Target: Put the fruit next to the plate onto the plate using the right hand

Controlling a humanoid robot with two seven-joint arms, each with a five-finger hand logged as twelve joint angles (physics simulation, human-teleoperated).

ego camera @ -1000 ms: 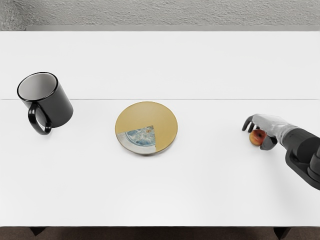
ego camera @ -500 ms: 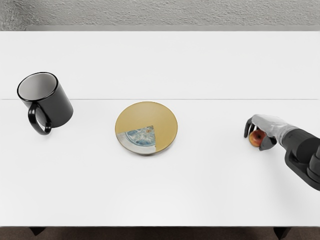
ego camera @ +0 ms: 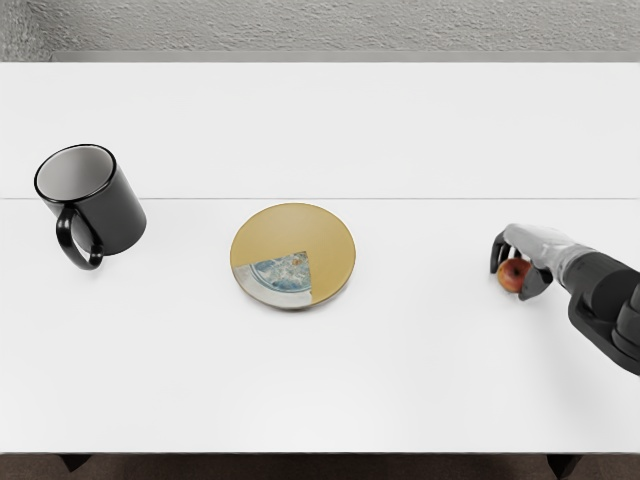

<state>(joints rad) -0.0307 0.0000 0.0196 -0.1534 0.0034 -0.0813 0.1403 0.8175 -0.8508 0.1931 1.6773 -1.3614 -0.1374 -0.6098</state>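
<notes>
**Grasp step: right hand on the fruit, carry not yet done**

We log the right hand (ego camera: 522,262) curled over the fruit (ego camera: 514,274), with fingers wrapped down both sides, so it is grasping it. The fruit is at the right side of the table (ego camera: 320,130), well apart from the plate (ego camera: 300,228), which is bare. We can't tell if the fruit touches the tabletop or sits just off it, as the hand hides its base. Next move, as we judge it: lift clear, carry left to the plate, lower, let go. The fruit is small, round and red with a yellowish patch, apple-like, half hidden under the fingers. Black mug (ego camera: 92,203) is far left, off the path. Left arm not visible.
</notes>
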